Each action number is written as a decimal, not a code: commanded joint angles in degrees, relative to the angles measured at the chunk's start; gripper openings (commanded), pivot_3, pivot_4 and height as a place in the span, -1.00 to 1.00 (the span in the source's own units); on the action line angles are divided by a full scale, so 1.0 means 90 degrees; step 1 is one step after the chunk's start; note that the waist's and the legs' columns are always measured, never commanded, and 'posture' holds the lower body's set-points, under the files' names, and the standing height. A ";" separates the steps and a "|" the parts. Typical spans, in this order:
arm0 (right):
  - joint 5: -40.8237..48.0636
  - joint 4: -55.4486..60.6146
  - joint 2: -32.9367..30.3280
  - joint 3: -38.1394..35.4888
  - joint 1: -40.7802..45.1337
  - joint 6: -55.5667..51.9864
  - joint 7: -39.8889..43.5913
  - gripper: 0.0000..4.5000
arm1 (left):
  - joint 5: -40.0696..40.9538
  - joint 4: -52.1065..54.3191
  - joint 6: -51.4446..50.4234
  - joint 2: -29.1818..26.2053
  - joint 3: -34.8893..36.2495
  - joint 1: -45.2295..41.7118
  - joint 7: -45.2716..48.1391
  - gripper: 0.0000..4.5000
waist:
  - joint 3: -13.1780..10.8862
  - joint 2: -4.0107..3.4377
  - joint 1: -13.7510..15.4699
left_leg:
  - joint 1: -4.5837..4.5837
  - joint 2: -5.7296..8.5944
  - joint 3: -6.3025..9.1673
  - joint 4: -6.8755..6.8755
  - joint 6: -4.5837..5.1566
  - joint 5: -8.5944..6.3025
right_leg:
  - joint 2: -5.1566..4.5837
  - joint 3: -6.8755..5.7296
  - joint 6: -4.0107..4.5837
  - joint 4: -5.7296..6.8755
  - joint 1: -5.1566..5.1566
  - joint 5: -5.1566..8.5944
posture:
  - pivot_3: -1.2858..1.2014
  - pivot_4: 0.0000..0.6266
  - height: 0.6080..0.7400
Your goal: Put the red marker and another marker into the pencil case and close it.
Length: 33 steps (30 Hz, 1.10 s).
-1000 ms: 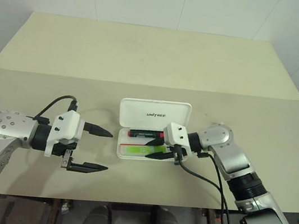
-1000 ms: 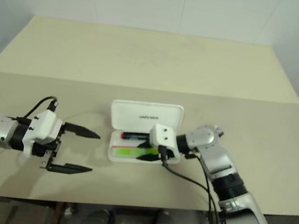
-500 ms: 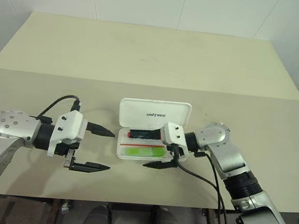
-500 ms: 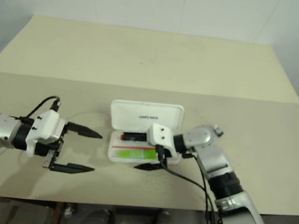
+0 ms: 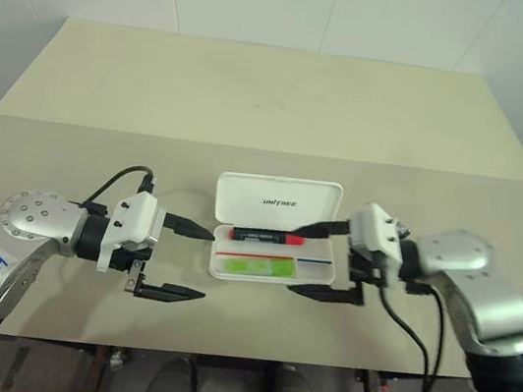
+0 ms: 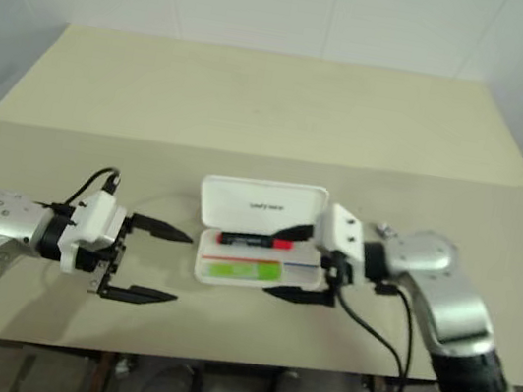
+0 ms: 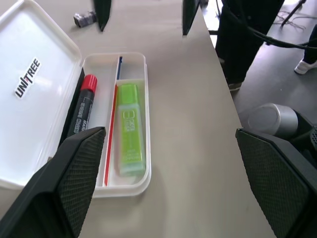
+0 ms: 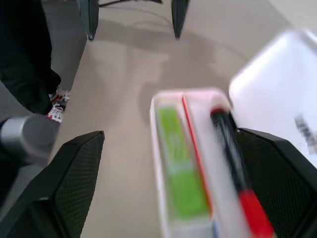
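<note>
The right gripper (image 5: pixel 324 262) has pulled back open-jawed from the pencil case (image 5: pixel 276 224), where red marker (image 5: pixel 264 235) and green highlighter (image 5: pixel 259 267) lie; left gripper (image 5: pixel 186 260) open; closing lid comes next.

Silver arms with white wrist blocks, black cables, and tapered black fingers (image 5: pixel 170 290) (left arm hand-labelled in blue).

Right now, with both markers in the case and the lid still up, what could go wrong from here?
1. The case lies loose on the table; pushing its lid with one gripper could slide it instead of shutting it.
2. The red marker lies right by the hinge, so the lid might catch on it.
3. The open right gripper is close to the case's end and could knock it.
</note>
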<state>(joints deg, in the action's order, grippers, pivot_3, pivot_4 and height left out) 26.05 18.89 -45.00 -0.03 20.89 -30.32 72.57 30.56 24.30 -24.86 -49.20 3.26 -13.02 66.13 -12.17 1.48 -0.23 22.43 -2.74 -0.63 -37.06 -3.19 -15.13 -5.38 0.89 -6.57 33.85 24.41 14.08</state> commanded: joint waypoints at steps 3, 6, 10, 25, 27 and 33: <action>-0.0472 -0.1360 -0.0419 -0.1275 -0.0366 0.0444 -0.1030 0.99 | 0.0209 0.0287 -0.0169 0.0272 -0.0165 -0.0149 -0.0214 1.00 | 0.0002 0.0006 -0.0035 | -0.0004 0.0000 -0.0019 -0.0013 0.0000 0.0000 | 0.0003 0.0021 0.0006 -0.0011 -0.0003 0.0003 | 0.03 -0.52 1.00; -0.1121 -0.2476 -0.0257 -0.1252 -0.0052 0.0878 -0.1984 0.99 | 0.0171 0.0237 -0.0154 0.0364 -0.0304 -0.0285 -0.0236 1.00 | 0.0000 0.0011 -0.0121 | -0.0011 0.0001 -0.0033 -0.0017 0.0010 0.0006 | 0.0006 0.0041 0.0006 -0.0019 -0.0006 -0.0007 | 0.03 -0.52 1.00; -0.1391 -0.3102 0.0065 -0.1064 0.0247 0.1111 -0.2532 0.99 | 0.0118 0.0109 -0.0112 0.0440 -0.0421 -0.0486 -0.0208 1.00 | 0.0000 0.0010 -0.0209 | -0.0018 0.0003 -0.0039 -0.0010 0.0025 0.0015 | 0.0018 0.0069 0.0005 -0.0018 -0.0005 -0.0020 | 0.03 -0.52 1.00; -0.1878 -0.5253 0.0800 -0.0345 0.1368 0.2093 -0.2446 0.82 | 0.0082 -0.0009 -0.0106 0.0413 -0.0460 -0.0730 -0.0171 1.00 | 0.0000 0.0010 -0.0237 | -0.0017 0.0001 -0.0045 -0.0006 0.0027 0.0016 | 0.0050 0.0123 -0.0008 -0.0012 0.0007 -0.0026 | 0.03 -0.52 1.00; -0.1979 -0.5635 0.0715 -0.0272 0.1409 0.2325 -0.2343 0.56 | 0.0089 0.0007 -0.0126 0.0391 -0.0429 -0.0741 -0.0187 1.00 | 0.0000 0.0010 -0.0237 | -0.0018 0.0001 -0.0047 -0.0006 0.0027 0.0016 | 0.0050 0.0125 -0.0009 -0.0012 0.0006 -0.0026 | 0.03 -0.52 1.00; -0.1988 -0.6311 0.0613 -0.0262 0.1510 0.2652 -0.1911 -0.40 | 0.0113 0.0057 -0.0158 0.0359 -0.0377 -0.0716 -0.0220 1.00 | 0.0002 0.0013 -0.0202 | -0.0024 0.0001 -0.0051 -0.0023 0.0027 0.0016 | 0.0049 0.0130 -0.0015 -0.0012 -0.0005 -0.0034 | 0.03 -0.52 1.00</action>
<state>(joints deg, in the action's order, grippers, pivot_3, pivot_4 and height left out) 9.12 -36.04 -37.78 -2.32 34.86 -6.31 54.83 31.11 23.73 -26.31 -45.48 -1.14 -19.16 64.36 -12.15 1.60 -2.04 22.22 -2.73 -1.09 -37.31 -2.95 -14.98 -4.94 2.06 -6.69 33.75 24.34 13.75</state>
